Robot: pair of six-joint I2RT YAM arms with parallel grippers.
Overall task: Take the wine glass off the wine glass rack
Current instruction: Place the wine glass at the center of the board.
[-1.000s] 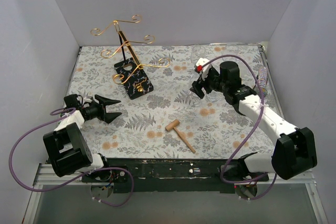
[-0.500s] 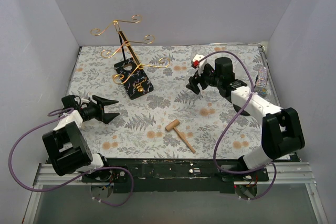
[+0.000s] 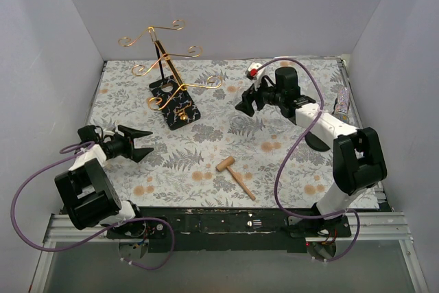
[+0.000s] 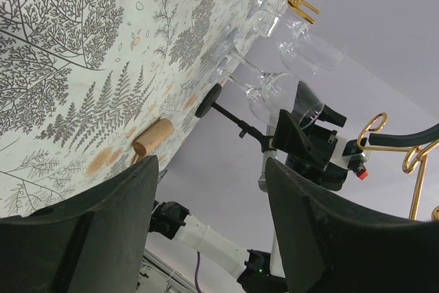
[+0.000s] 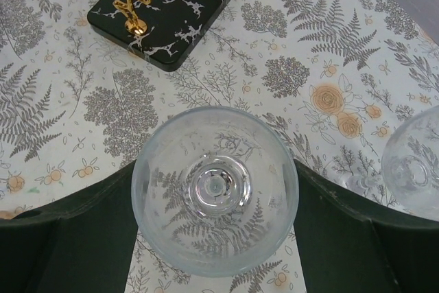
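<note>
The wine glass rack (image 3: 170, 66) stands at the back left, gold wire arms on a black base (image 3: 175, 105); no glass hangs on it. Its base also shows in the right wrist view (image 5: 171, 12). My right gripper (image 3: 243, 106) is to the right of the rack, fingers pointing more sideways than down, shut on the bowl of an upright wine glass (image 5: 215, 190), which is faint in the top view (image 3: 239, 121). I cannot tell if its foot touches the table. My left gripper (image 3: 143, 143) is open and empty, at the middle left, close to the rack.
A second glass (image 5: 415, 159) stands just right of the held one. A wooden mallet (image 3: 235, 175) lies at the front centre. A glittery tube (image 3: 342, 101) lies by the right wall. White walls close in the flowered table (image 3: 206, 142).
My right arm has swung left toward the rack, its gripper now closer to the black base. The left gripper has shifted slightly left and stays open.
</note>
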